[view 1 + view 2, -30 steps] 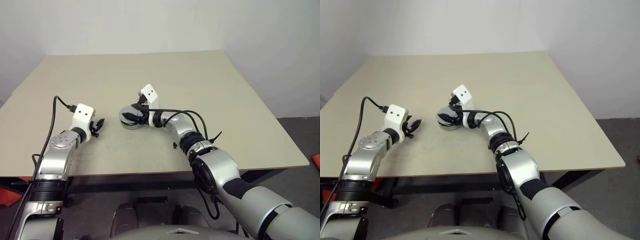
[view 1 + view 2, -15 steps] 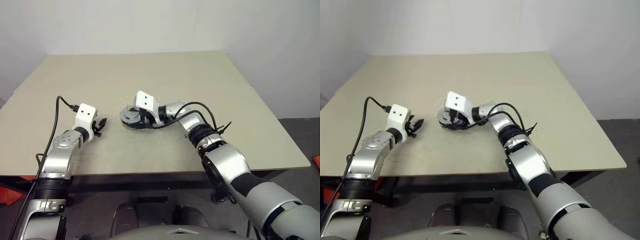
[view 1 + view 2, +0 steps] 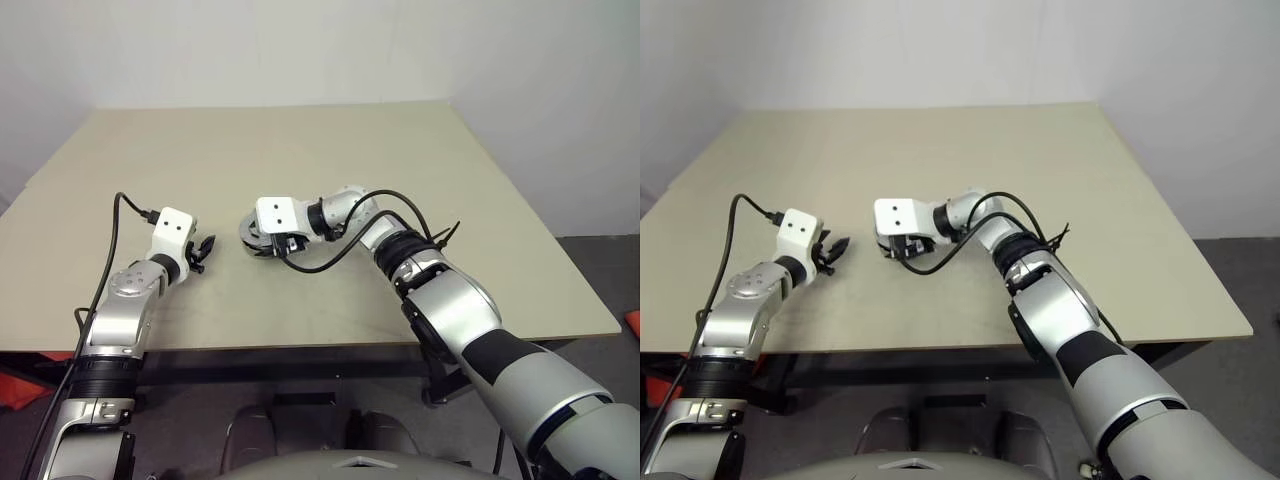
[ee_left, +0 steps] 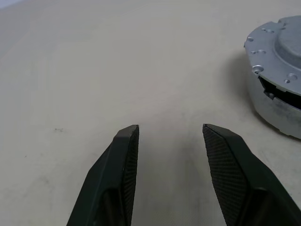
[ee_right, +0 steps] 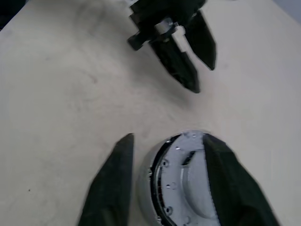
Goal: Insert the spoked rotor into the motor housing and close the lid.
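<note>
You are not seeing any readable text, label, brand, number or sign anywhere in these views. The lid [image 4: 282, 56] of the motor housing [image 4: 277, 106] is showing only bare metal and small holes.

The light is soft and even, and my table [image 3: 400, 180] looks bright with no glare. A small dark shadow sits on the table just beside the lid [image 4: 277, 52], and more faint shadow lies under my left gripper [image 5: 181, 59]. My right wrist view is a bit blurry, and my own fingers [image 4: 117, 183] look fuzzy up close.
</note>
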You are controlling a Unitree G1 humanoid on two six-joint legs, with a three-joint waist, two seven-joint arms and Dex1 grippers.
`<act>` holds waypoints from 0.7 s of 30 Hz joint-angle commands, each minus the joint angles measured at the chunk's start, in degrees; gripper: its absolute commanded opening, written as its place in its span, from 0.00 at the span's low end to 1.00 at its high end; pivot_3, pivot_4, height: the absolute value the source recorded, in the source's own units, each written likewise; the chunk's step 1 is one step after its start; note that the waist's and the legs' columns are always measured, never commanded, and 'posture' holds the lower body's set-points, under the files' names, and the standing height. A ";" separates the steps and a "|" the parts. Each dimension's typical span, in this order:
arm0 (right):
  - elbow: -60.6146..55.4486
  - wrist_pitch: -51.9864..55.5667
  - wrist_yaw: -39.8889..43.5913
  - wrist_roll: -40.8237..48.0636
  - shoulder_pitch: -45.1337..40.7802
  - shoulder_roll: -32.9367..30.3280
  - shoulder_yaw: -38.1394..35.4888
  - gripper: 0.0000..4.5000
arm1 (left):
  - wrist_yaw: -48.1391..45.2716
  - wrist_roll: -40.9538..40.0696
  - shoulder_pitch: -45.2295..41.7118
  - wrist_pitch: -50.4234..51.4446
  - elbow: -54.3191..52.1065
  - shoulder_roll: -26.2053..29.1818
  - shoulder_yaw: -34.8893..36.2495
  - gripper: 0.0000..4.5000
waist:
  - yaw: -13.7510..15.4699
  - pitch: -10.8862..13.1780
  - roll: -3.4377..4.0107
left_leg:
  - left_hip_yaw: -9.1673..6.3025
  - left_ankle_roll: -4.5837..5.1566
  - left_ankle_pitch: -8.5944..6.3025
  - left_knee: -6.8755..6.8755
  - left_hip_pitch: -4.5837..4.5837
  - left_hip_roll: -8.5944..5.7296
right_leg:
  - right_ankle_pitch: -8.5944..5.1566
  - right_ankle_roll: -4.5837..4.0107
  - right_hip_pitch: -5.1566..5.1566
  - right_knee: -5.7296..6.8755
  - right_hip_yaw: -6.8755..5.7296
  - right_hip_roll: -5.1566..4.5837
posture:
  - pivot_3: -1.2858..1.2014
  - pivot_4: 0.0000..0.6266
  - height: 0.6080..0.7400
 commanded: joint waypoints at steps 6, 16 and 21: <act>2.05 2.68 -10.49 -1.20 -2.37 0.71 -1.33 0.37 | 0.56 -0.39 -0.98 -0.72 -1.07 0.02 1.02 0.51 | -0.05 0.00 0.00 | 0.00 -0.01 0.00 0.00 0.01 0.00 | 0.00 0.00 0.00 0.02 0.00 0.00 | 0.52 0.00 1.00; 2.09 6.86 -19.07 0.25 -3.77 -0.02 -5.42 0.37 | -1.33 -0.25 -12.35 -7.05 17.24 -3.88 -0.62 0.51 | 0.04 0.01 -0.01 | -0.01 -0.02 0.02 0.06 0.01 0.00 | 0.00 0.00 0.00 0.07 0.01 0.00 | 0.52 0.00 1.00; 2.15 7.78 -21.77 0.06 -3.95 -0.97 -6.21 0.37 | -2.93 0.41 -21.86 -13.32 32.97 -6.03 -1.27 0.51 | 0.21 0.01 -0.02 | -0.01 -0.01 0.01 0.06 -0.01 -0.05 | 0.01 0.00 0.00 0.06 0.01 -0.01 | 0.52 0.00 1.00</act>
